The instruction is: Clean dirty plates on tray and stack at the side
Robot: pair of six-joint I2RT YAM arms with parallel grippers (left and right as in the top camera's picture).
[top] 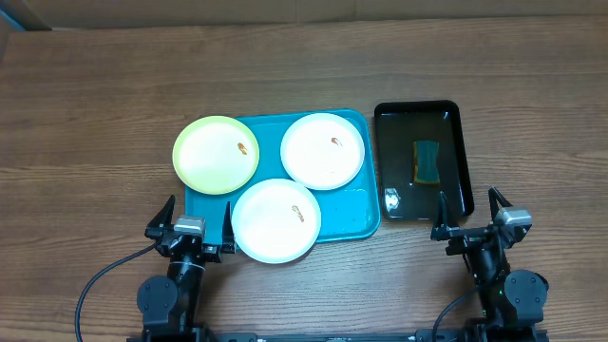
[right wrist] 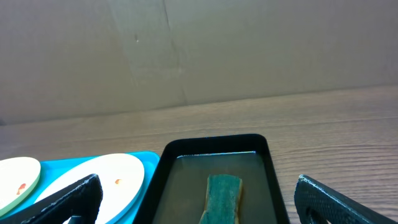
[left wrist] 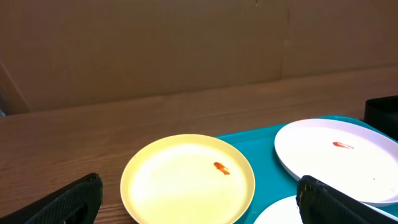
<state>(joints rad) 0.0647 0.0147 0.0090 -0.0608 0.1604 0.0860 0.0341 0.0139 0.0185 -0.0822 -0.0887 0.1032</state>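
Observation:
Three plates lie on the turquoise tray (top: 357, 220): a pale yellow-green plate (top: 216, 154) overhanging its left edge, a white plate (top: 323, 150) at the back right, and a white plate (top: 276, 219) hanging over the front edge. Each carries a small orange-brown smear. My left gripper (top: 195, 228) stands open at the table's front, left of the front white plate, with nothing between its fingers. In the left wrist view the yellow-green plate (left wrist: 187, 178) lies just ahead. My right gripper (top: 472, 220) stands open and empty near the front end of a black tray.
A black tray (top: 456, 157) of water stands right of the turquoise tray, a green sponge (top: 426, 161) lying in it; the sponge (right wrist: 222, 196) shows straight ahead in the right wrist view. A brown cardboard wall backs the wooden table (top: 95, 114).

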